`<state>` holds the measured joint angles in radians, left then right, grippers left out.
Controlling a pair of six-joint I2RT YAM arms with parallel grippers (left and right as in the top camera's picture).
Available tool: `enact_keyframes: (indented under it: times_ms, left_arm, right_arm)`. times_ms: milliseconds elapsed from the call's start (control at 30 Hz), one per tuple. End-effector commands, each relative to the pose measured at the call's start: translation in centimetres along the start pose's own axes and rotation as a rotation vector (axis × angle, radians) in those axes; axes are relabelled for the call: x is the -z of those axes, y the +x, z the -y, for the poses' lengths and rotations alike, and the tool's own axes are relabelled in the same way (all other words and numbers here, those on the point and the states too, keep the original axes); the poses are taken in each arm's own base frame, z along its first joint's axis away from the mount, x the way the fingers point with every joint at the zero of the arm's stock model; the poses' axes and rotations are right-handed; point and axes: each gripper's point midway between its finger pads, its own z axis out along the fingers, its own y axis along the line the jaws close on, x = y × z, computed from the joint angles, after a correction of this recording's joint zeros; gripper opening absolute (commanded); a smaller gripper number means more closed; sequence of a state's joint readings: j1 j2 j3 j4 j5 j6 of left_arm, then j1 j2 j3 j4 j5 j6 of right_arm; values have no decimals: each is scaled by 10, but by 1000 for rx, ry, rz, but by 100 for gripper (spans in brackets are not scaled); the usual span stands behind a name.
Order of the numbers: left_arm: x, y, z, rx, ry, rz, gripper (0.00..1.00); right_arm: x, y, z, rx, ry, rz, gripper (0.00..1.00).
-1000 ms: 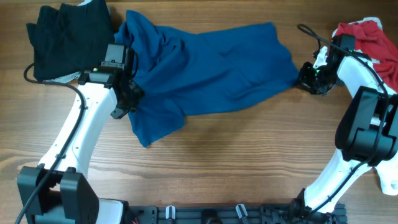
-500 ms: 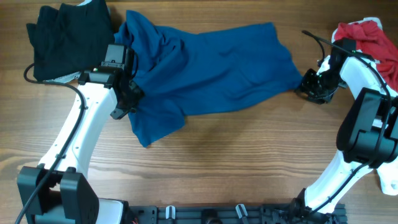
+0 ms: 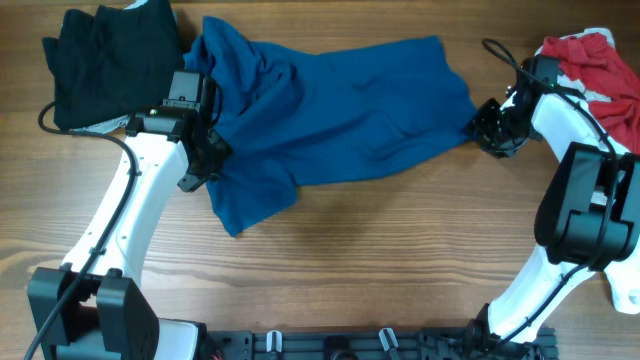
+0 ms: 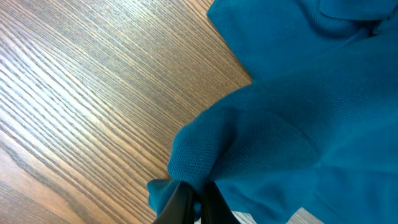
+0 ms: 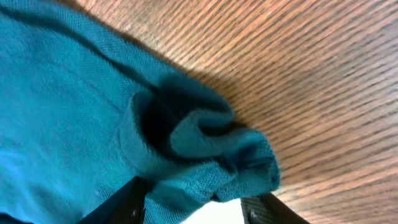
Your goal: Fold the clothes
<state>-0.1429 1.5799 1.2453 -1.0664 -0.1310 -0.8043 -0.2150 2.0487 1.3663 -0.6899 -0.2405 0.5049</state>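
Note:
A large deep-blue short-sleeved shirt lies crumpled across the middle of the wooden table. My left gripper is at its left side and is shut on a fold of the blue fabric, with both fingers pinched together. My right gripper is at the shirt's right corner. Its fingers are half open and closing with the bunched blue corner between them.
A black garment lies at the far left, touching the shirt's left end. A red-and-white garment lies at the far right behind the right arm. A pale piece of cloth shows at the right edge.
My right gripper swung a little to the right and then back left onto the shirt's right corner. The left arm has not moved.

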Motion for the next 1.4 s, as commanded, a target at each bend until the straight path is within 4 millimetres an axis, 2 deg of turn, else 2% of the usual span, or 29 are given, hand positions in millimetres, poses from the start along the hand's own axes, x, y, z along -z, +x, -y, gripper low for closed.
enact_keyframes:
  times_ms: [0,67,100,200,300,367,533,567,633,733,767,800,867,900,967,1000,1100,1200,1267,1367]
  left_arm:
    - [3,-4,-5,-11,-14,25,4]
    - [3,-4,-5,-11,-14,25,4]
    - [3,-4,-5,-11,-14,25,4]
    - [3,-4,-5,-11,-14,25,4]
    - [3,-4,-5,-11,-14,25,4]
    - [3,-5,-4,-10,-11,28,4]
    - [3,-1,-3,-12,1,7,4]
    - [4,6,5,-61,48,-33,4]
    - [14,15,21,-162,148,-81,4]
    - [65,17,55,-337,377,-81,4]
    - [92,8,62,-357,434,-24,4]
    - [118,-3,67,-361,484,44,4]
    - [183,-32,69,-332,594,210,4]
    - [214,-47,66,-312,643,296,4]
    - [271,-71,54,-270,730,472,4]
    - [289,-78,49,-257,757,532,4]
    - [322,-92,39,-217,812,659,4]
    - [333,-105,39,-204,835,721,4]
    - [325,-116,49,-204,833,717,4]
    - [296,-135,74,-216,830,669,4]
  right_arm:
    - [-3,2,15,-49,75,27,35]
    - [-2,0,18,-47,93,41,8]
    - [-2,-1,19,-46,100,45,4]
    - [-2,-1,19,-14,103,44,4]
    - [12,2,18,55,106,40,4]
    - [31,4,14,76,99,55,4]
    - [105,2,3,150,47,173,4]
    - [127,1,2,168,33,217,4]
    - [158,-1,-2,169,-6,291,4]
    - [229,-9,-16,194,-147,445,4]
    - [267,-13,-18,217,-179,538,4]
    - [290,-16,-20,238,-186,600,4]
    - [359,-16,-29,300,-206,772,4]
    - [387,-12,-33,322,-215,838,4]
    - [435,-2,-41,344,-233,951,4]
    - [449,1,-43,350,-237,987,4]
    - [476,3,-45,351,-226,1057,4]
    - [477,-2,-47,354,-228,1065,4]
    - [459,-17,-49,363,-221,1020,4]
    - [418,-47,-50,370,-199,925,4]
